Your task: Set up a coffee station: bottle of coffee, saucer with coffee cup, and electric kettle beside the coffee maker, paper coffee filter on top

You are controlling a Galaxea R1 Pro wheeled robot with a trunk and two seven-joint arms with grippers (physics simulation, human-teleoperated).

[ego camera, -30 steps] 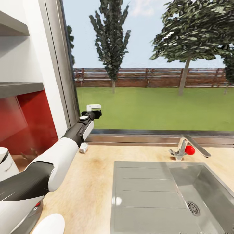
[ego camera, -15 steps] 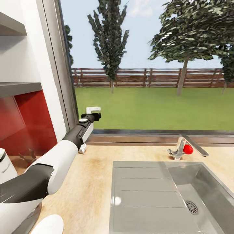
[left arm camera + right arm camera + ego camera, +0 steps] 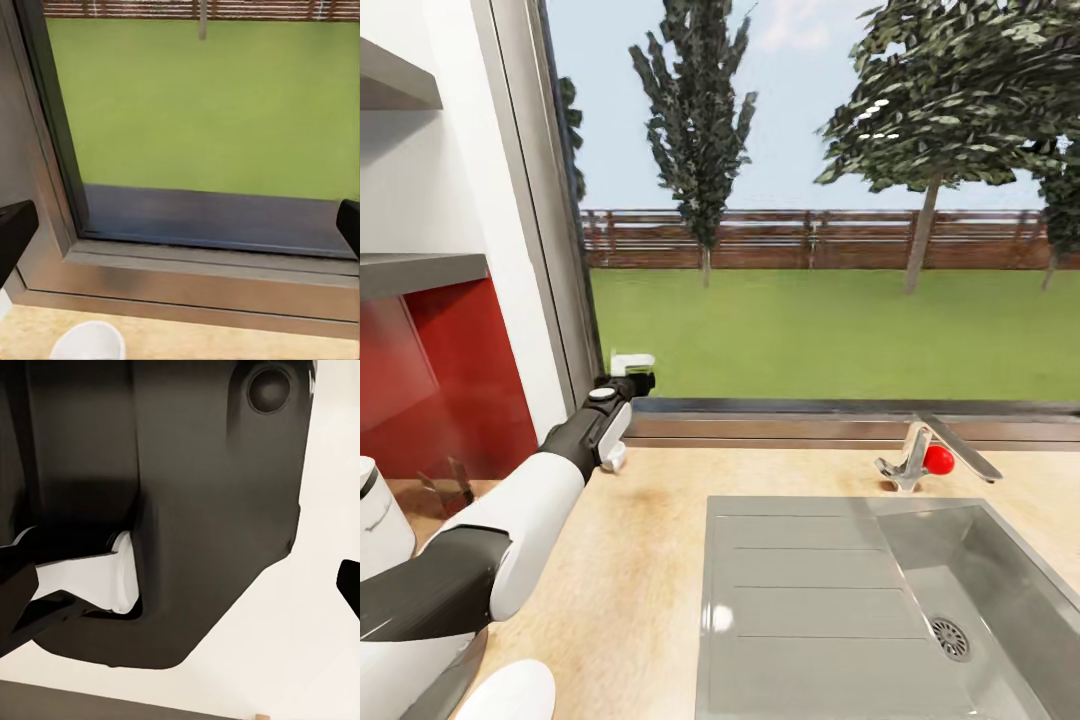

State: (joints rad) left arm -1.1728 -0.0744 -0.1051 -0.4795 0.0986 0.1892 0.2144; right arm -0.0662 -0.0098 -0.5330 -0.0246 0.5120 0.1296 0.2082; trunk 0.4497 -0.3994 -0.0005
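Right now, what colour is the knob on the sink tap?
Red; the knob on the tap shows best in the head view.

Countertop (image 3: pixel 640 560): pale wood-look surface, matt, faint grain and a darker stain.
Sink (image 3: pixel 880 600): brushed metal, satin sheen, ribbed drainboard.
Tap (image 3: pixel 920 455): polished metal; red knob glossy.
Window frame (image 3: pixel 187 281): dull grey metal, smooth.
Backsplash (image 3: pixel 450 370): red, glossy, reflective.
Left arm (image 3: pixel 510 510): smooth white and black plastic, slight gloss.
Coffee cup (image 3: pixel 88 341): white, smooth.
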